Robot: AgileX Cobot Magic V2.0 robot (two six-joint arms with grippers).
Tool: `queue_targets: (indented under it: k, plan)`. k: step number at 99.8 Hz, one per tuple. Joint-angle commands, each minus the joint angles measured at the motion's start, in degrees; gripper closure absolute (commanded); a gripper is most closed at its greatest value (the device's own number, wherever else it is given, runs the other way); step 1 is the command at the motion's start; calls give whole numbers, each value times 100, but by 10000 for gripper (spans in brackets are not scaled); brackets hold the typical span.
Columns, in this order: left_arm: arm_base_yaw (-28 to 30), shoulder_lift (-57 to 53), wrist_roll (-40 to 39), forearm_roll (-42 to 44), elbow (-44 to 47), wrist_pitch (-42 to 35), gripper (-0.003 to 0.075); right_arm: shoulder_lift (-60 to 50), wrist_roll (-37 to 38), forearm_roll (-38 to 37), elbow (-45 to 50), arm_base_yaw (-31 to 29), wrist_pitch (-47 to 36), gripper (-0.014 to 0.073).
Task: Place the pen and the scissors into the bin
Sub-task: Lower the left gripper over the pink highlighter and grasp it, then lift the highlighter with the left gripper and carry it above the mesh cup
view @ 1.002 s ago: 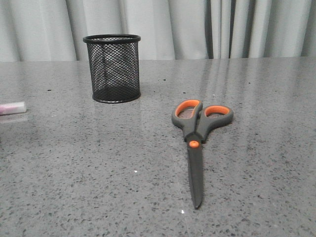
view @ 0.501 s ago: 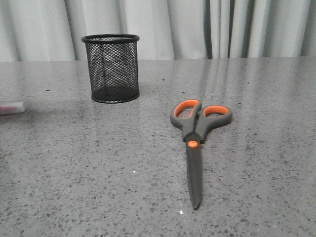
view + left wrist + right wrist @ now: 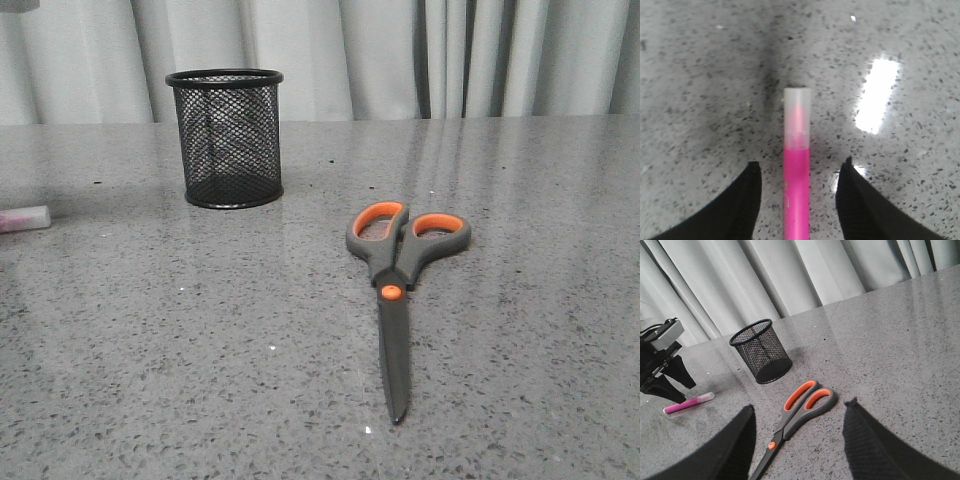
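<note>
The pink pen (image 3: 796, 200) with its whitish cap (image 3: 797, 112) lies flat on the table. My left gripper (image 3: 800, 162) is open, one finger on each side of the pen and not touching it. In the front view only the pen's cap end (image 3: 24, 218) shows, at the left edge. The black mesh bin (image 3: 225, 140) stands upright at the back left. The scissors (image 3: 398, 285) lie closed in the middle, handles toward the bin's side. My right gripper (image 3: 799, 407) is open and empty, held level on the near side of the scissors (image 3: 807, 402).
The grey speckled table (image 3: 520, 200) runs back to a pale curtain (image 3: 400, 55). The right wrist view shows the bin (image 3: 761, 351), the pen (image 3: 689, 403) and the left gripper (image 3: 670, 377) above it.
The bin, scissors and pen lie where they were. A small grey part has come into the front view's top left corner.
</note>
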Motion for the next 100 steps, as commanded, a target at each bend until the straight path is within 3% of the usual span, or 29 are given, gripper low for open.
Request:
queue_targets:
  k: [1, 39, 53, 64, 71, 85, 93, 100]
  plan:
    - [65, -101, 220, -279, -181, -31, 396, 125, -109, 84, -199, -27, -305, 237]
    - [104, 314, 220, -268, -181, -276, 426, 125, -109, 84, -199, -27, -267, 237]
    - [91, 388, 220, -319, -181, -127, 544, 125, -109, 84, -199, -27, -187, 237]
    - [91, 350, 188, -493, -181, -56, 740, 125, -109, 84, -199, -27, -159, 237]
    - [91, 242, 57, -695, -181, -265, 739, 125, -109, 84, -199, -27, -159, 237]
    - [153, -209, -138, -1796, -206, -1298, 739, 125, -109, 108, -199, -27, -159, 237]
    - [227, -537, 122, -3181, -227, -1882, 739, 125, -109, 142, -199, -27, -159, 237]
    - [275, -820, 900, -4597, -227, -2027, 739, 125, -109, 193, -199, -27, -159, 237]
